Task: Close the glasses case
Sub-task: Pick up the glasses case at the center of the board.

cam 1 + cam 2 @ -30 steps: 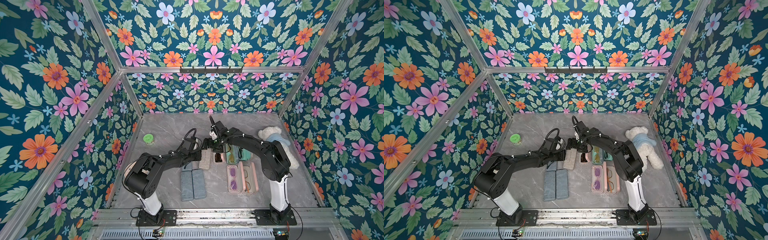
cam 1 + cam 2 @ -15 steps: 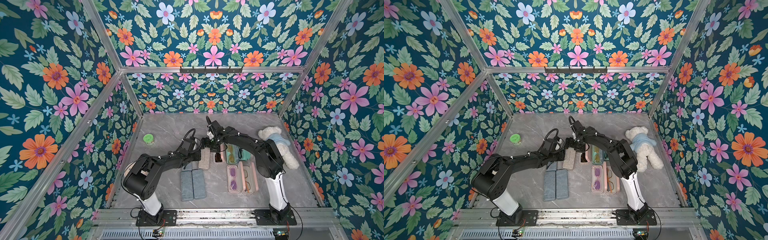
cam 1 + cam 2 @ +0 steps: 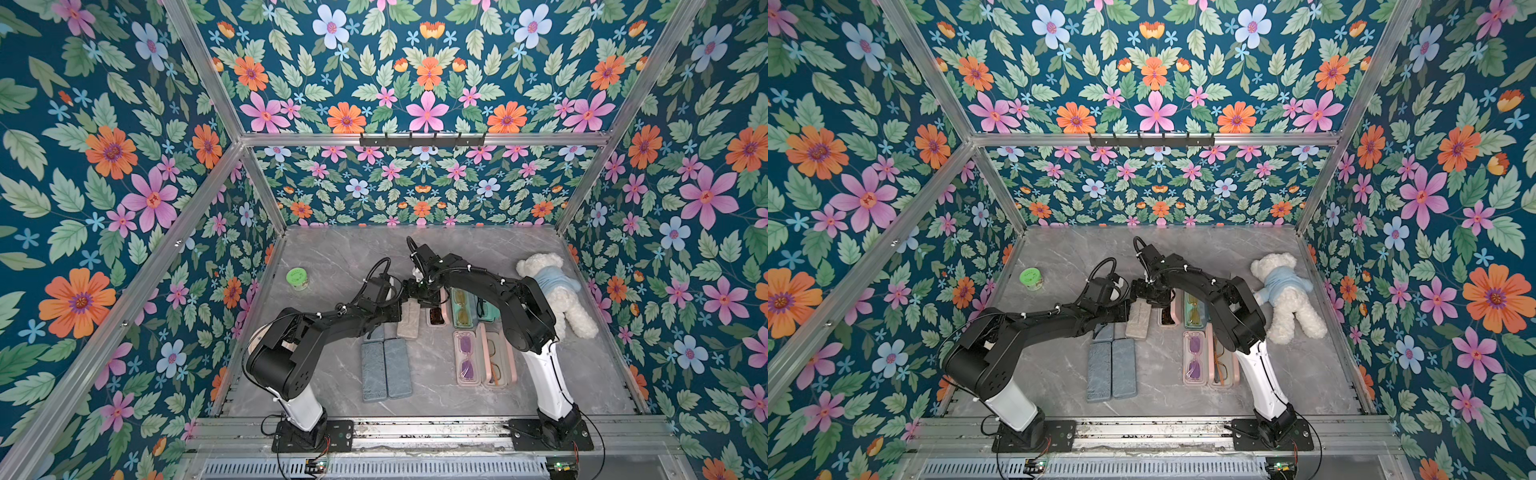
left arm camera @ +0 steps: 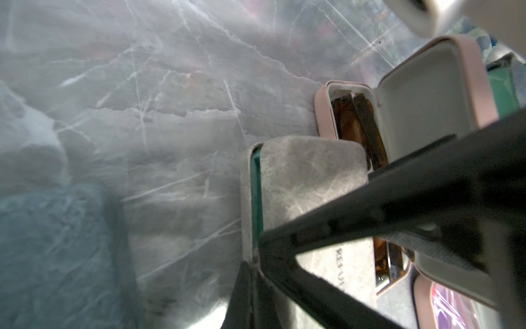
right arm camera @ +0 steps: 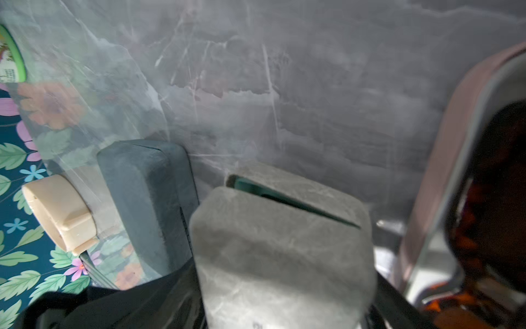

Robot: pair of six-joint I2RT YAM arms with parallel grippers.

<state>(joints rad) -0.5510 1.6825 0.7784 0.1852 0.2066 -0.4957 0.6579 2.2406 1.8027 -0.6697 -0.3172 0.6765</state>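
right tool (image 3: 423, 291) sits closer to the left arm (image 3: 332, 320) than a second ago, right elbow (image 3: 528, 316) swings inward too, tool now straddles the grey glasses case (image 3: 409, 322)

I see both arms alike: left arm (image 3: 286, 357) and right arm (image 3: 528, 316) black, white lower links, black base plates (image 3: 312, 436), looped black cables (image 3: 380, 266); left gripper (image 4: 252, 260) matte black.
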